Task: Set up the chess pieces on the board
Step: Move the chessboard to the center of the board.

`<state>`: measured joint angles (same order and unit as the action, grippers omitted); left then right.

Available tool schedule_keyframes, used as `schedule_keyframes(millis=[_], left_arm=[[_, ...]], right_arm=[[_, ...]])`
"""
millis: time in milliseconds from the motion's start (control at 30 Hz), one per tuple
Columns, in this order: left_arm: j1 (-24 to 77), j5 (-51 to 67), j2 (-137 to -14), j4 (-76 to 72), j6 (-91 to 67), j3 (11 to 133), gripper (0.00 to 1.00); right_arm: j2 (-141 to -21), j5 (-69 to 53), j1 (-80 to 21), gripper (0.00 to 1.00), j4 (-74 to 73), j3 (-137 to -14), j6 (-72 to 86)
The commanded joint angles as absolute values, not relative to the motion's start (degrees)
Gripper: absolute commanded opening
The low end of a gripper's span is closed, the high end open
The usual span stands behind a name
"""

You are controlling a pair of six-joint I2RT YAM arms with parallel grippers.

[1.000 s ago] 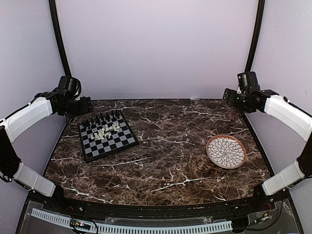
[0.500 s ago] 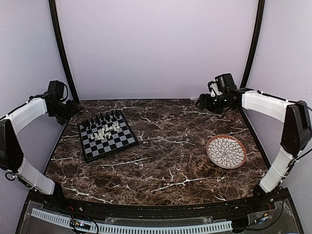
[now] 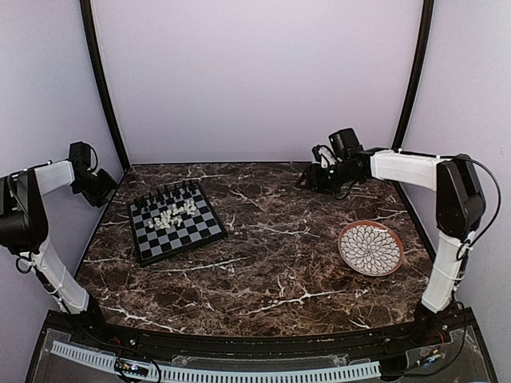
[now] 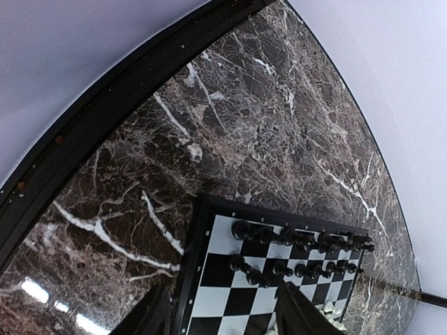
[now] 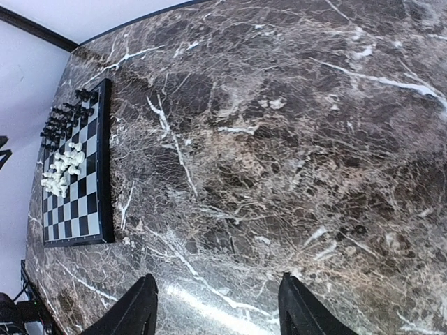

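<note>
Overhead and wrist views of the two-arm workspace. The board [image 3: 180, 239], black and light-grey checks within a black rim, lies flat on the left half of the dark, white-veined marble table [image 3: 279, 271], turned slightly askew to the table edges. The black chess pieces [image 3: 169, 191] stand upright in two rows along the board's far edge, as the left wrist view shows more closely [image 4: 300, 255]. The cream-white chess pieces [image 3: 172, 214] sit in a loose cluster near the middle of the board. From the right wrist view [image 5: 61, 167] the cluster covers several central squares, and whether each piece stands or lies cannot be told. A round plate [image 3: 370, 248] with a white petal pattern and a brown rim rests on the right half of the table, well apart from the board, and carries nothing. The left pincer [image 3: 104, 190] hangs at the far-left edge of the table, beyond the board's far-left corner and clear of it. In its own camera the two dark fingertips [image 4: 155, 315] stand apart, with only the board's rim [image 4: 190, 265] and squares seen between them, so it holds nothing. The right pincer [image 3: 306, 179] hangs above the far middle-right of the table, between board and plate but near neither. Its fingers [image 5: 136, 307] are spread wide over bare marble and grip nothing.
</note>
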<state>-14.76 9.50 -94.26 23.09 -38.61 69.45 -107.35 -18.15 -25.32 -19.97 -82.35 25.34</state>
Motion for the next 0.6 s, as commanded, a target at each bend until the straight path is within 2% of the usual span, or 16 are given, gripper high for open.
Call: schedule_keyframes(millis=[0,333,567], left_arm=[[-15.54,12.9,-98.68,19.69,-37.7,73.48,0.54],[-16.75,16.53,-110.93,15.56,-36.91,80.24,0.45],[-16.85,16.0,-117.54,16.27,-36.42,87.02,0.39]], right_arm=[[-111.38,-23.89,-27.05,0.58,-17.39,-85.52,25.42],[-122.99,-28.74,-32.51,0.51,-18.64,-96.15,27.15],[-126.74,-30.25,-36.23,0.48,-18.27,-97.58,28.3]])
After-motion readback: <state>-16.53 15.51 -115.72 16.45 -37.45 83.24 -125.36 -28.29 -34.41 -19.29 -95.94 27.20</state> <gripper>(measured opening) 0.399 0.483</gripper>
